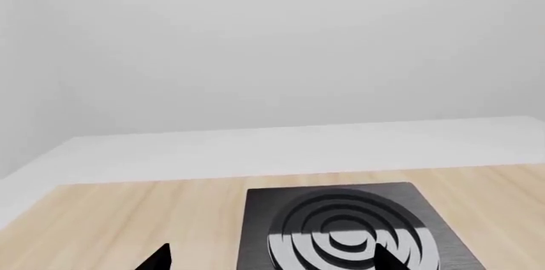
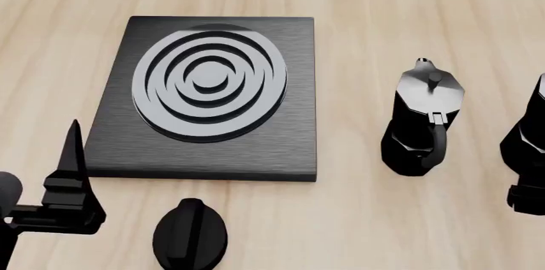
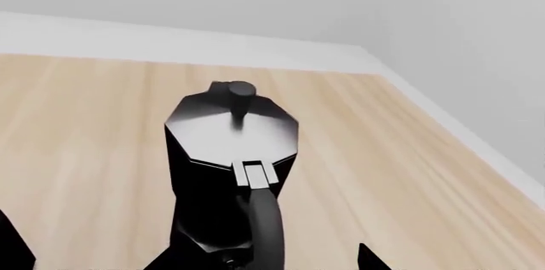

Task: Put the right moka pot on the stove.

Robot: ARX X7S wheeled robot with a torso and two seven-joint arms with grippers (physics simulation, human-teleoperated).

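— Worktop (image 2: 358, 219): pale wood, white wall behind. What do we list on it?

— Item one, the stove (image 2: 285, 149), black slab with grey burner rings, bare, just left of centre in our head view. Item two, a round dial knob (image 2: 189, 235) just in front of it. Item three, the second moka pot (image 2: 422, 123), upright, between stove and right edge. Item four, the right moka pot (image 2: 530, 136), upright on the wood at the frame's right edge, well apart from the stove.

— And our hands?

— Left hand (image 1: 272, 262): released, fingers spread, hovering near the stove's front. Right hand (image 3: 191, 258): released too, nothing gripped.

— Which do we send?

— The right one, we judge. Its wrist view shows a pot, most likely item four, dead ahead and close, standing vertical with the handle turned back toward the hand, between the spread fingertips. The stove lies leftward, past item three.
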